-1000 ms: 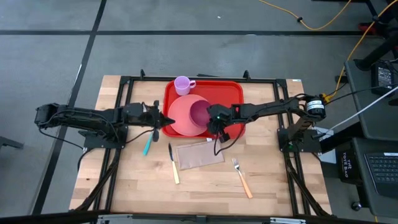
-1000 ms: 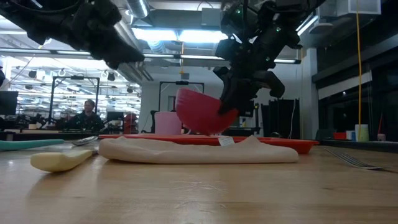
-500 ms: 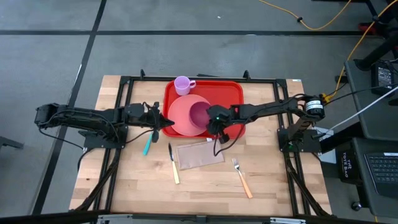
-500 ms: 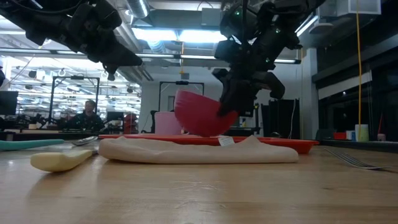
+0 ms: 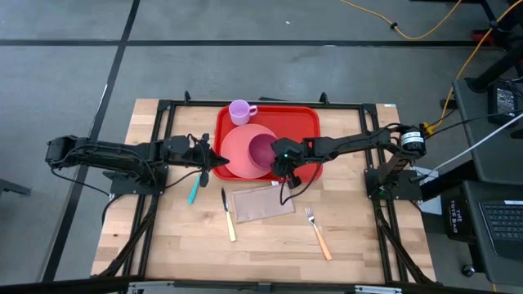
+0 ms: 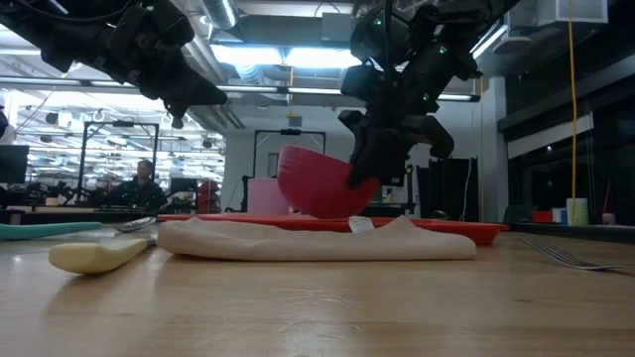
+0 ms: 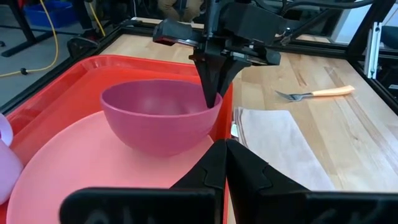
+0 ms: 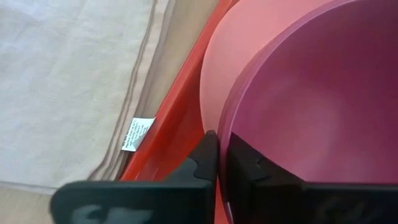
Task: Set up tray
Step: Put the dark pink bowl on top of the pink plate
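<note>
- Left tool: it hangs over the left edge of the round pink plastic plate, its two dark fingers pressed together on nothing; it holds its place.
- Teal-handled utensil: it lies on the wooden surface just left of the plate, apart from everything on the tray.
- Small lilac plastic mug: it stands at the far left corner of the large flat bright red plastic tray, unmoved.
- The tray lies at the middle of the surface's far edge, with the plate over its left half and close to its left rim.
- Cream-handled knife and folded beige cloth napkin: both lie on the surface just beyond the tray's near rim.
- Deep magenta plastic bowl: the right tool pinches its right-hand rim between its fingers, and the bowl is tilted over the plate's right part. Over the last second it has not moved sideways and looks lower. I judge it is close to being set down on the plate; whether it already touches is unclear.
- Orange-handled fork: it lies towards the surface's near right, well apart from the tray, so the cutlery looks not yet placed.
</note>
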